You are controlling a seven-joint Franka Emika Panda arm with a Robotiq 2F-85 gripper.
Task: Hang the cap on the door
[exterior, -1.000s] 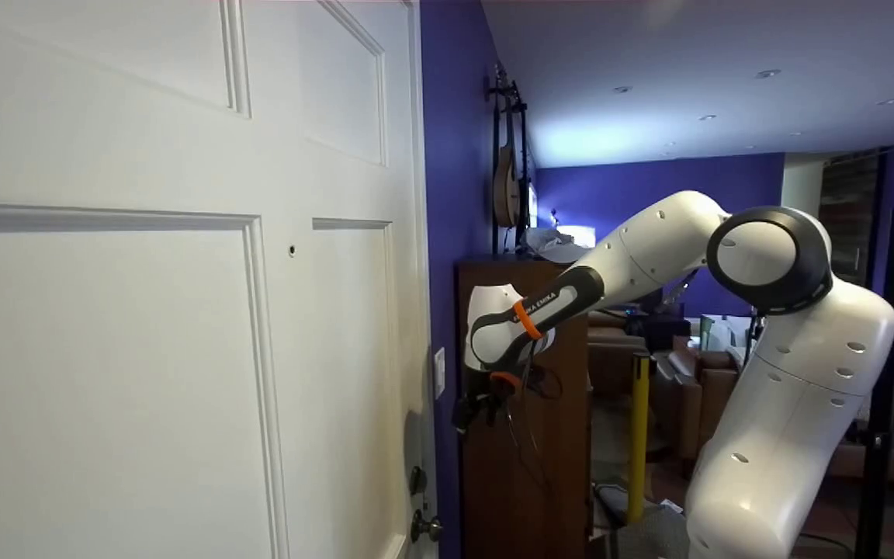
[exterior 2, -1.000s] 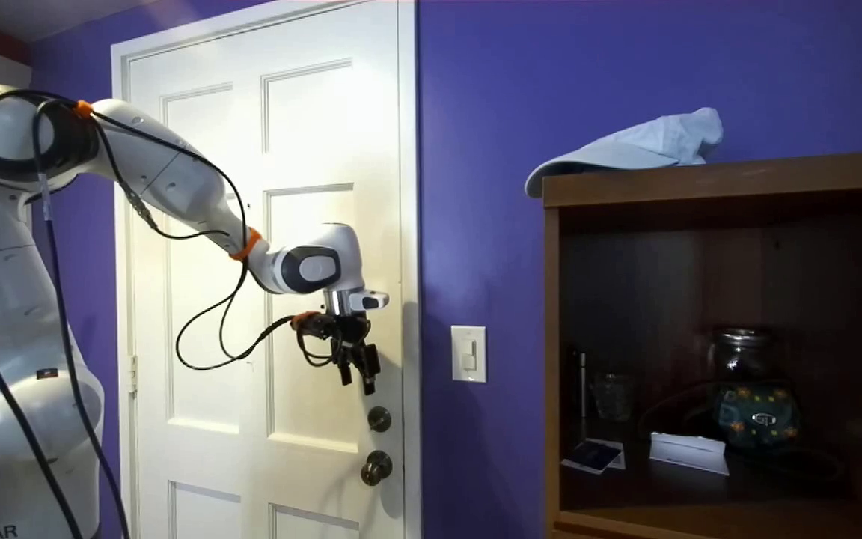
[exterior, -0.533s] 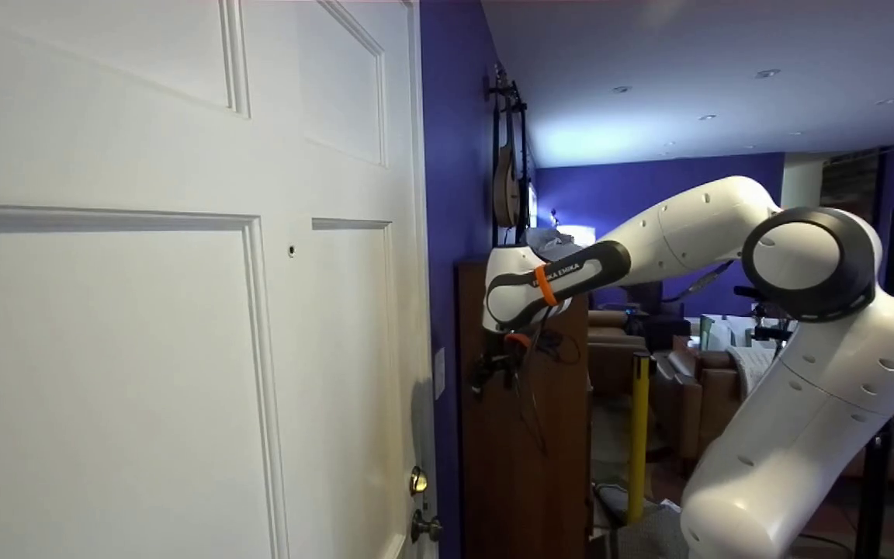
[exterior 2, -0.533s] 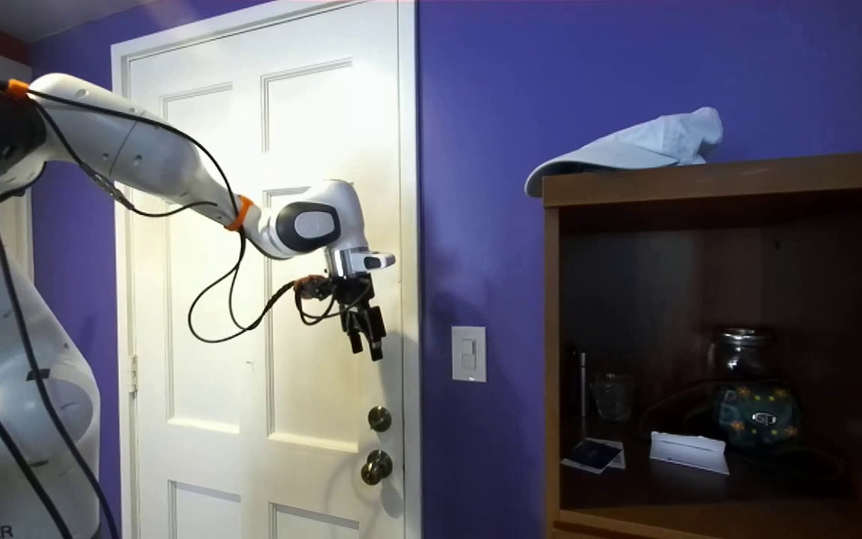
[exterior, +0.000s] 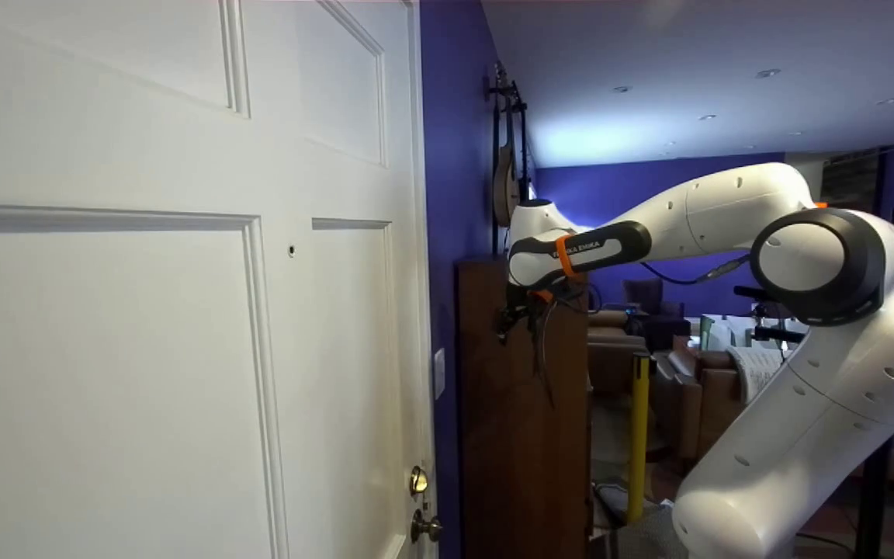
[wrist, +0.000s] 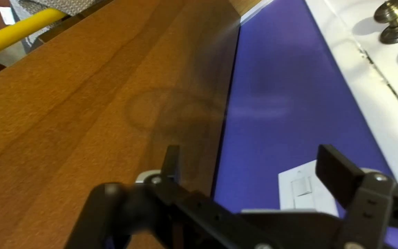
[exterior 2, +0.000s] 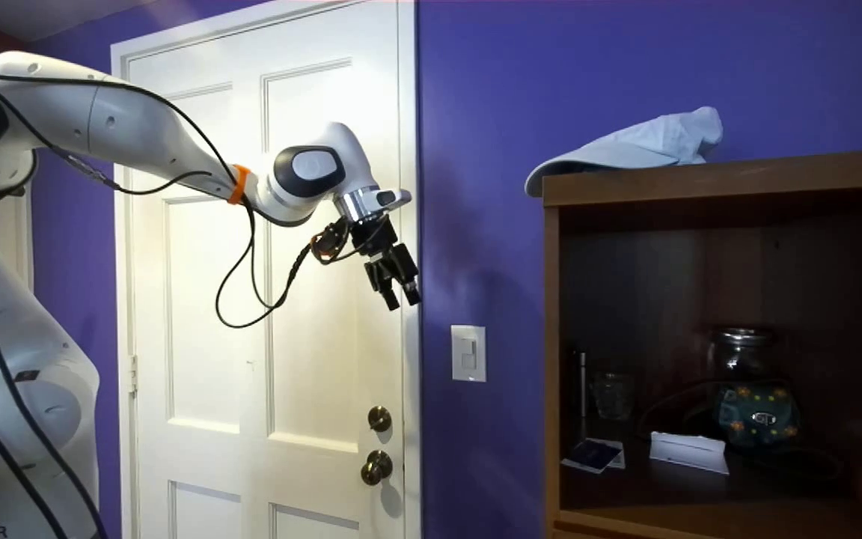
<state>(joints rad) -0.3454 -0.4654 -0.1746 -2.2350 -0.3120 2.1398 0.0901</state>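
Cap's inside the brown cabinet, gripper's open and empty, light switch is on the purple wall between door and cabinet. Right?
Not quite: the cap isn't inside, it's on top of the brown cabinet, as an exterior view shows. The rest holds: the gripper is open and empty, and the light switch is on the purple wall between door and cabinet.

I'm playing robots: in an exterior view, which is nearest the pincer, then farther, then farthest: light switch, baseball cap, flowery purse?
1. Light switch: on the wall, picture-right of the pincer.
2. Baseball cap: higher, atop the cabinet.
3. Flowery purse: inside the cabinet, farthest right.
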